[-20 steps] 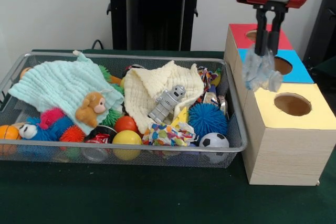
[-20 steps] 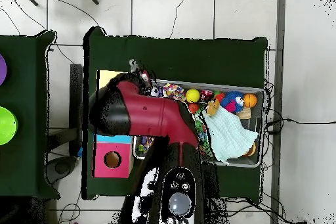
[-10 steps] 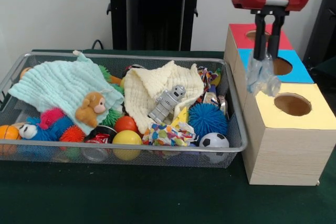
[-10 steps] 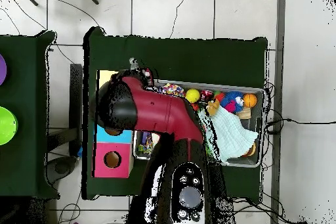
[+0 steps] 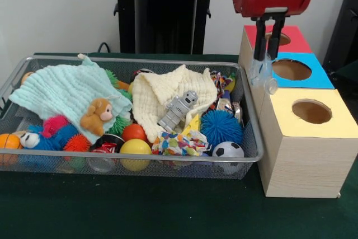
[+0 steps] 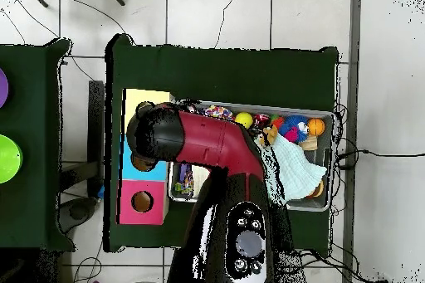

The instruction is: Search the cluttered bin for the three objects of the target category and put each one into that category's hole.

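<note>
A crumpled clear plastic bottle (image 5: 262, 74) hung pinched between the gripper (image 5: 267, 40) fingers, at the blue box's (image 5: 313, 76) left edge beside its hole (image 5: 291, 69). The red arm (image 6: 199, 140) reached down from above. Overhead, the arm hid bottle and gripper alike.

A plain white wall (image 5: 56, 9) stood behind the desk (image 5: 128, 211), which wore a dark green cloth. The floor (image 6: 216, 14) was pale tile, cables (image 6: 365, 153) trailing across it. A second green desk (image 6: 29, 130) sat beside.
</note>
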Motion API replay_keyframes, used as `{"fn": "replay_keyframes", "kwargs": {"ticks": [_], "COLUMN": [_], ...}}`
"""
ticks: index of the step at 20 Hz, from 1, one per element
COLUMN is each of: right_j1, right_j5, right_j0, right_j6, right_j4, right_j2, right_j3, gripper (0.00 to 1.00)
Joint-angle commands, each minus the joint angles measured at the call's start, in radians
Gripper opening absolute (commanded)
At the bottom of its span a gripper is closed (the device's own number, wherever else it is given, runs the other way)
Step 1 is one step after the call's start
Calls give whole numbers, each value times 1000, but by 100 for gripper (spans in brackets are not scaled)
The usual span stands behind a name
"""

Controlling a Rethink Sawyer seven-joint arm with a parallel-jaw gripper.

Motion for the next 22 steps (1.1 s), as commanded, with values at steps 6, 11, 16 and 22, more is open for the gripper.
{"fn": "replay_keyframes", "kwargs": {"ticks": [6,11,16,22], "right_j1": [37,40,53,57], "right_j5": [303,234,149,82], "right_j0": [-23,-40,-61,-88], "right_j6": [178,166,148,111], "right_j4": [37,90,153,195], "right_j2": [84,131,186,237], "right_j3": [34,69,106,159], "gripper": [0,0,0,0]}}
